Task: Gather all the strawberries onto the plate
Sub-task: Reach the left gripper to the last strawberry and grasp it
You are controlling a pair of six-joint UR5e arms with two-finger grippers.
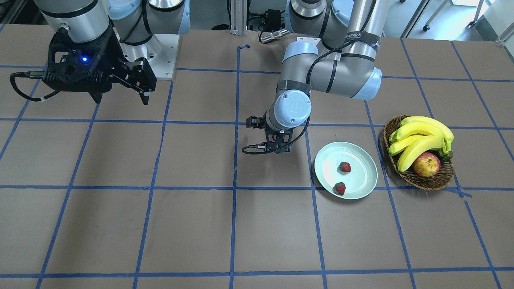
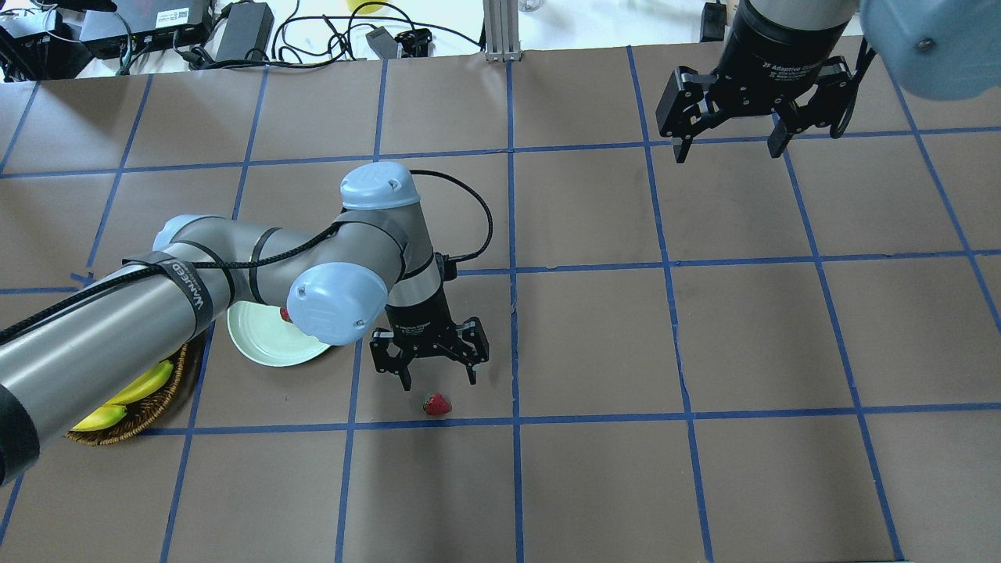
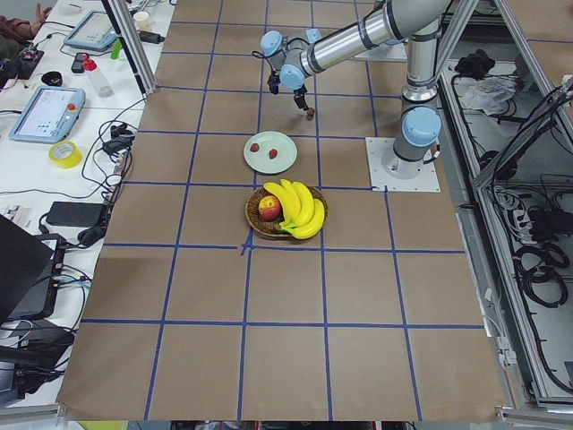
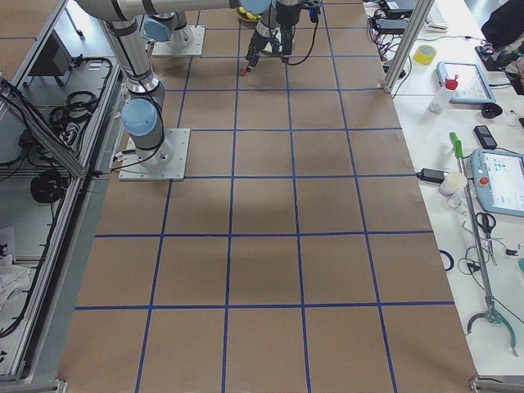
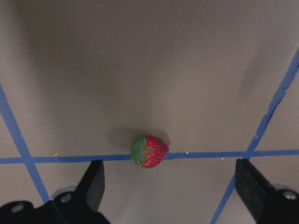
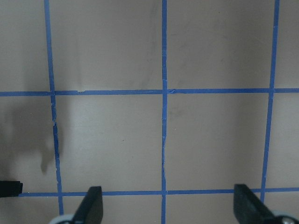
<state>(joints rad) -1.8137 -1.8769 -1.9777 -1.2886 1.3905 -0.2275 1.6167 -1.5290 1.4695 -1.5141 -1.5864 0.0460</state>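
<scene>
Two strawberries [image 1: 345,167] [image 1: 339,188] lie in the pale mint-green plate [image 1: 361,176]. The third strawberry [image 2: 437,403] lies on the brown table on a blue tape line, to the robot's right of the plate. My left gripper [image 2: 438,381] is open and hangs just above this berry. In the left wrist view the berry [image 5: 149,151] lies ahead of the gripper and between its spread fingers [image 5: 93,182]. My right gripper [image 2: 729,148] is open and empty, high over the far right of the table.
A brown wicker basket [image 1: 419,178] with bananas [image 1: 421,138] and a red-yellow apple [image 1: 426,164] stands beside the plate, on the robot's left. My left arm's wrist covers part of the plate [image 2: 258,344] in the overhead view. Blue tape lines grid the table.
</scene>
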